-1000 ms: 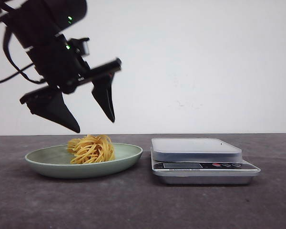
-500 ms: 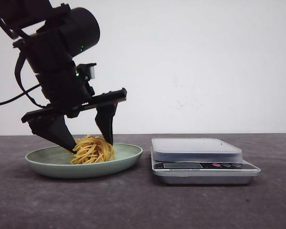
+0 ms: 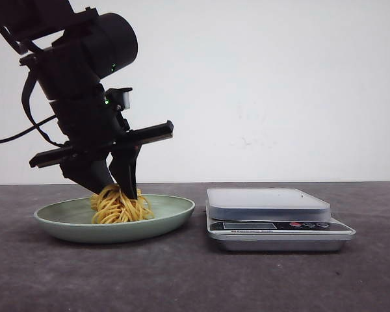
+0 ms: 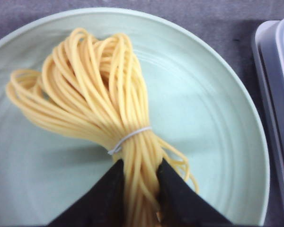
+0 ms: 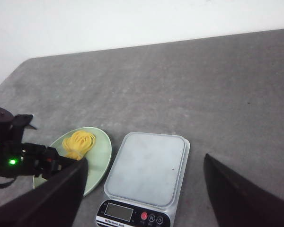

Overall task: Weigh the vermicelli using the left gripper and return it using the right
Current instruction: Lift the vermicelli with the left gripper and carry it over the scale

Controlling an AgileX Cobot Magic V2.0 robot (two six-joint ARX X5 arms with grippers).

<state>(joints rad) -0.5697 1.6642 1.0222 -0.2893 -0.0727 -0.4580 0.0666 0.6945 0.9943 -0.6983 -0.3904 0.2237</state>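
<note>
Golden vermicelli [image 3: 120, 205] sits on pale green plate [image 3: 172, 211], left pincer [image 3: 115, 189] clamped narrow on its banded end, likely for the lift to the scale [image 3: 268, 203] just beside. Right pincer [image 5: 144, 189] gapes wide above the surface, holding nothing.

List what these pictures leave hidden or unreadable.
- Scale display: too small to read in the front and right wrist views.
- Left gripper fingertips: buried in the vermicelli in the left wrist view.
- Right gripper: finger bases cut off by the frame edge in the right wrist view.
</note>
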